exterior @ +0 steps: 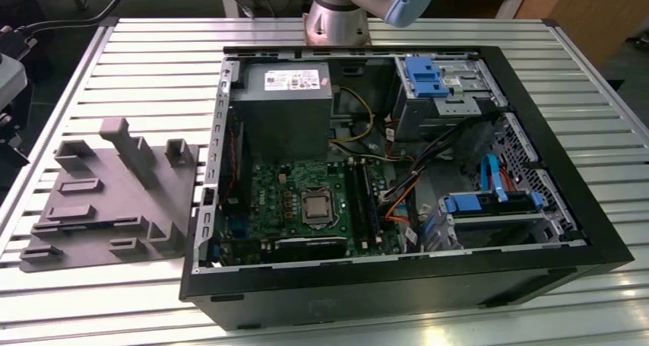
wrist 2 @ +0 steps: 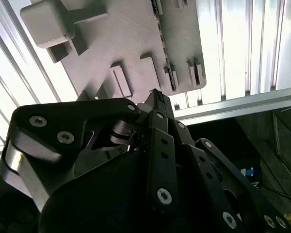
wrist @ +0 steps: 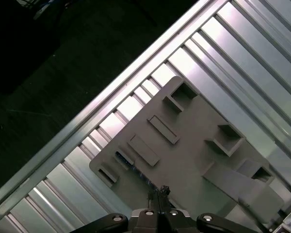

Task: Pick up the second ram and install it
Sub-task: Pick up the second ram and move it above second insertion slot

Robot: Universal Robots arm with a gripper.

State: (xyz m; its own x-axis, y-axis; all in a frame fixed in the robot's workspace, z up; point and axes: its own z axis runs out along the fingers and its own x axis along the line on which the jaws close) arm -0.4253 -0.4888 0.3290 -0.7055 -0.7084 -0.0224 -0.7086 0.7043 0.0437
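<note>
**Item 1. Claw** (wrist 2: 157,97) (wrist: 159,190). Black linkage fingers are seen in both wrist views. The fingertips are pressed together and nothing is gripped between them. The claw is held in the air, clear of every object.

**Item 2. Second ram** (wrist 2: 165,53) (wrist: 130,164). A thin dark strip is stood on edge in a slot near one border of the tray. It is placed below the claw and just ahead of the fingertips, untouched by them. Its chips cannot be made out.

**Item 3. Grey tray** (exterior: 112,201) (wrist 2: 121,34) (wrist: 194,160). A flat moulded fixture with raised blocks and rectangular pockets is laid directly beneath the claw.

**Item 4. Slatted metal table** (exterior: 132,49) (wrist: 242,58). The tray is carried on it. Its edge rail is seen beyond the fingertips.

**Item 5. Computer case** (exterior: 406,285). A black tower is laid on its side with the panel off, beside the tray and so off to one side of the claw. Inside are listed:
- a green motherboard (exterior: 294,201)
- a grey power supply (exterior: 279,110)
- blue drive brackets (exterior: 426,76)

**Item 6. Label** (exterior: 294,80). A white sticker with print is fixed to the power supply. Its text is too small to be read.

**Item 7. Arm** (exterior: 340,15). A silver column is seen behind the case.
</note>
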